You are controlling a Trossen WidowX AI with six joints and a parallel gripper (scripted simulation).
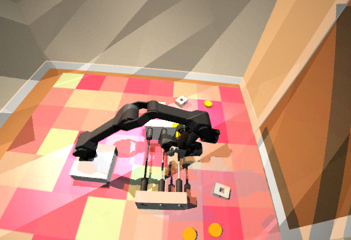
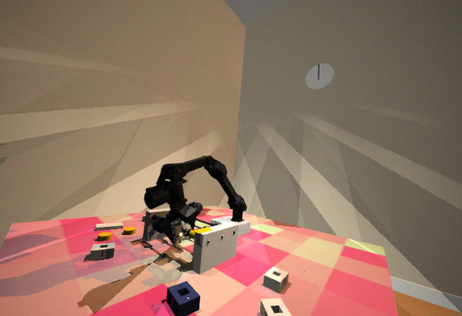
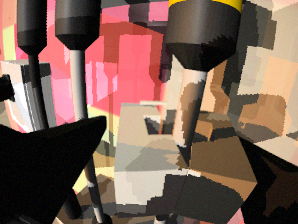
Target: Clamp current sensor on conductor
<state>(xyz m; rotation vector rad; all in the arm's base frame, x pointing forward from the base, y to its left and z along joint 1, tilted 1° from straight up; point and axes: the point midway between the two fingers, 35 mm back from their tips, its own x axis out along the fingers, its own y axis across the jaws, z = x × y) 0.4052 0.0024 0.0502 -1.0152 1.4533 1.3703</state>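
Note:
The pale split-core sensor (image 3: 142, 155) (image 1: 172, 151) sits round the conductor (image 3: 192, 95) (image 1: 178, 164) whose end sleeve has a yellow band. Whether its two halves have fully closed and the latch has caught cannot be told. The arrow and the word LOAD cannot be read. My gripper (image 3: 164, 129) (image 1: 177, 151) is open, with one black finger on each side of the sensor. In the wrist view a gap shows between the left finger and the sensor; the right finger is close beside it. In the exterior view the arm mostly hides the sensor.
Two other conductors (image 3: 80, 95) (image 1: 147, 160) run alongside, passing close to the left finger. End blocks (image 1: 161, 198) (image 2: 217, 249) hold the conductors. A pale square block (image 1: 216, 190) (image 2: 103, 254), a dark blue block (image 2: 177, 305) and orange discs (image 1: 215, 229) (image 2: 104, 236) stand around.

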